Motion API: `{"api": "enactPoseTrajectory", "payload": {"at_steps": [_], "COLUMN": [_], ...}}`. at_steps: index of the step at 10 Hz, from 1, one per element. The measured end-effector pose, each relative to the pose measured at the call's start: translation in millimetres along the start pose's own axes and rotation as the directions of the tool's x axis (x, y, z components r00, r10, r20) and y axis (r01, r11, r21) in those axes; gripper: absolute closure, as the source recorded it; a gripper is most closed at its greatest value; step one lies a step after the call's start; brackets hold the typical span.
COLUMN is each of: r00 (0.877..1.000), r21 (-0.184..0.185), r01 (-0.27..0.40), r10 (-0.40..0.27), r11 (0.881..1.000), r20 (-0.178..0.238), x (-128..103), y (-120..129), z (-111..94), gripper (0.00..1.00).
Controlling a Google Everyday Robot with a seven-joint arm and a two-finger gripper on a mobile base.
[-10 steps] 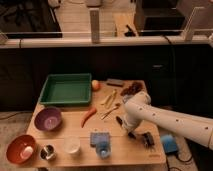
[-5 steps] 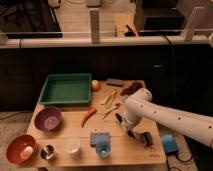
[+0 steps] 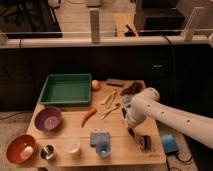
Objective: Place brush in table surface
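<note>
The brush (image 3: 145, 143), small and black with a whitish part, lies on the wooden table surface (image 3: 120, 150) near its front right corner. My white arm reaches in from the right, and the gripper (image 3: 130, 126) hangs low over the table, just left of and behind the brush. The brush looks apart from the gripper.
A green tray (image 3: 65, 89) stands at the back left with an orange fruit (image 3: 95, 85) beside it. A flat dark bar (image 3: 115, 82), a banana (image 3: 109, 98), a spoon (image 3: 111, 111) and a red chili (image 3: 88, 116) lie mid-table. A purple bowl (image 3: 48, 119), red bowl (image 3: 21, 148), metal cup (image 3: 47, 151), white cup (image 3: 72, 145) and blue block (image 3: 100, 140) sit in front.
The arm's upper part has drifted slightly right and back. The brush has shifted and turned a little on the table.
</note>
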Motion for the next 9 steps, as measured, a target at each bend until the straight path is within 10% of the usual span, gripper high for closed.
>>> {"api": "enactPoseTrajectory", "payload": {"at_steps": [6, 9], "r00": [0.996, 0.996], "r21": [-0.012, -0.027], "r01": [-0.046, -0.039], "r10": [0.045, 0.037], "r11": [0.999, 0.999], "r20": [-0.073, -0.079], "x": [-2.2, -3.2], "y": [-18.8, -40.8], "z": [-80.5, -89.8], "gripper": [1.0, 1.0]}}
